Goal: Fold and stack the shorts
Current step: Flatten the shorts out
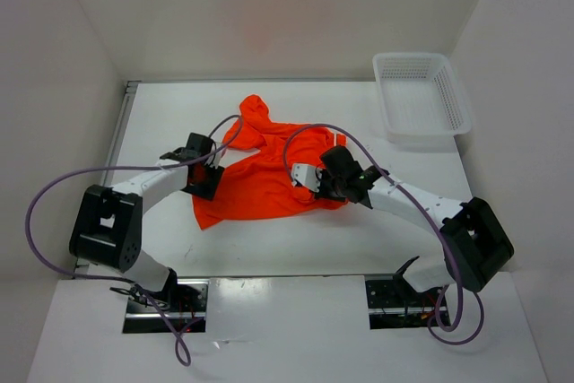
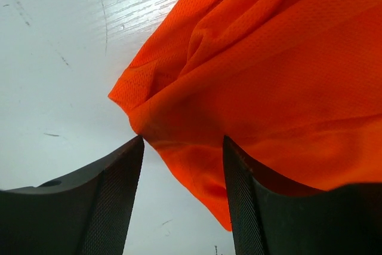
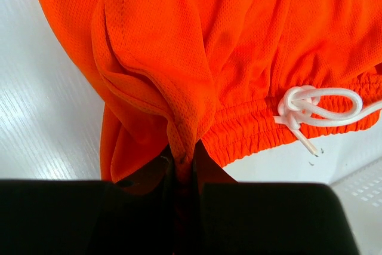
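The white table [image 1: 296, 248] fills the space between pale walls, with both arms mounted at its 6 o'clock edge. The shorts [image 1: 260, 186], bright orange mesh cloth, lie crumpled near the middle of the table. Most of the cloth is spread flat, and one bunched part reaches toward 12 o'clock.

The left arm [image 1: 148, 184] comes in from 8 o'clock and ends at the 9 o'clock edge of the shorts. The right arm [image 1: 421, 204] comes in from 4 o'clock and ends at their 3 o'clock edge. A white mesh basket [image 1: 420, 57] sits in the table's 1 o'clock corner, well apart from the cloth.

Seen from its own wrist, the left gripper [image 2: 182, 147] has its jaws standing apart. A loose corner of the orange cloth lies on the table beneath the gap between them, not pinched.

The right gripper [image 3: 185, 162] is closed tight on a fold of the shorts, and the fabric rises in a ridge straight out from between its fingers. The gathered waistband [image 3: 256, 132] runs off toward 3 o'clock in that view. The white cord [image 3: 316, 108] is tied in a loop on it, with one end resting on the table.
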`<state>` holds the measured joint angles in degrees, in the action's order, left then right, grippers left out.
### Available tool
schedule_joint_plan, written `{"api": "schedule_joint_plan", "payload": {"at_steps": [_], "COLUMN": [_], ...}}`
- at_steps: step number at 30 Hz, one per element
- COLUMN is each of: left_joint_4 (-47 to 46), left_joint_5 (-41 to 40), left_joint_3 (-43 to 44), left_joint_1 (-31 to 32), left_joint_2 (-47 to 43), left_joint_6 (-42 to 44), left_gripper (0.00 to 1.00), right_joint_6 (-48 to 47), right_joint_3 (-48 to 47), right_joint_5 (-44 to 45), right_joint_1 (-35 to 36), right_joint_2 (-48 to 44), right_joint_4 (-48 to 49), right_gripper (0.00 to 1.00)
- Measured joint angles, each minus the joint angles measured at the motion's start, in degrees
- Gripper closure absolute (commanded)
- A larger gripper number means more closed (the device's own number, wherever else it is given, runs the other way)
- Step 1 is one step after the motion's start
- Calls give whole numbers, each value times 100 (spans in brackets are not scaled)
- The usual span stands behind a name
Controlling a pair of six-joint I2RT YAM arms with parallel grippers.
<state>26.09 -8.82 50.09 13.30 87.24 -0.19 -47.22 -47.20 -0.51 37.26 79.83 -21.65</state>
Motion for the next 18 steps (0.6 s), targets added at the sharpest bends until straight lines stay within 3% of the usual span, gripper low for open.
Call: {"api": "schedule_joint_plan", "payload": {"at_steps": [11, 15, 18], "left_joint_4": [-164, -160, -85], "left_joint_5": [13, 15, 0], "left_joint_3": [20, 33, 87], "left_joint_1": [-48, -48, -55], "left_joint_2": [387, 420, 426], "left_joint_6": [0, 0, 2], "left_gripper": [80, 82, 78], "right_joint_6": [114, 116, 116], "right_joint_3": [0, 0, 0], "right_joint_5": [-83, -85, -83], "right_joint_1": [-2, -2, -2], "right_joint_2": [0, 0, 0], "right_joint_4": [24, 26, 26], "right_gripper": [100, 100, 100]}}
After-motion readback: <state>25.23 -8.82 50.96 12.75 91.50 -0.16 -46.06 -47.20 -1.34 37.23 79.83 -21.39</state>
